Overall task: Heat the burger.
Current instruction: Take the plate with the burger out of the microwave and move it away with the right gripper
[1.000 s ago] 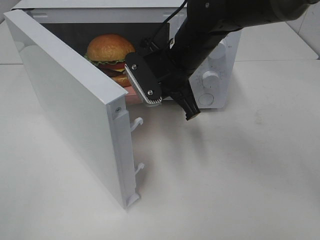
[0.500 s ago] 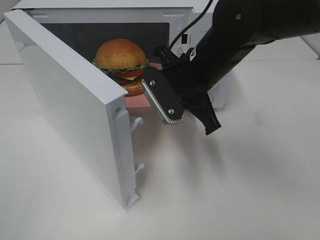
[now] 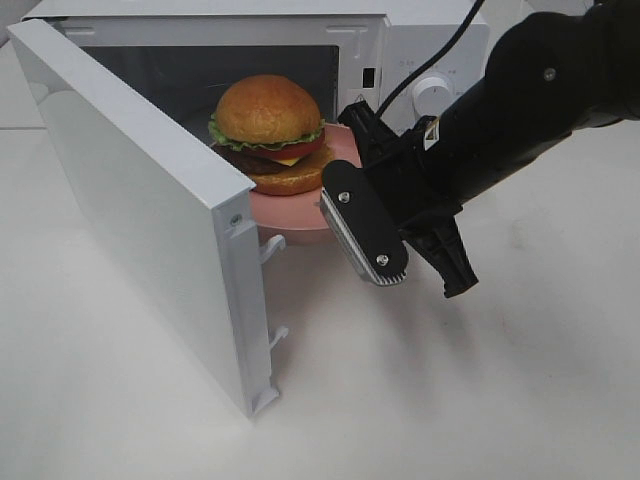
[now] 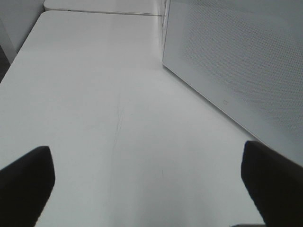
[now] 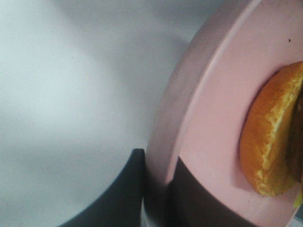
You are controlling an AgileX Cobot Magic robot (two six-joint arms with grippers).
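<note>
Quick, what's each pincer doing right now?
Left pincer: open, holding nothing.
Right pincer: shut on the rim of the pink plate that carries the burger.

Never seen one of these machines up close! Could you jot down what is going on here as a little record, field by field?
Food: burger sitting on a pink plate
Plate: partly out of the microwave opening
Microwave door: door swung wide open
Right pincer: right pincer clamped on the plate's rim
Left pincer: left pincer open, holding nothing, over the white table beside the microwave
</note>
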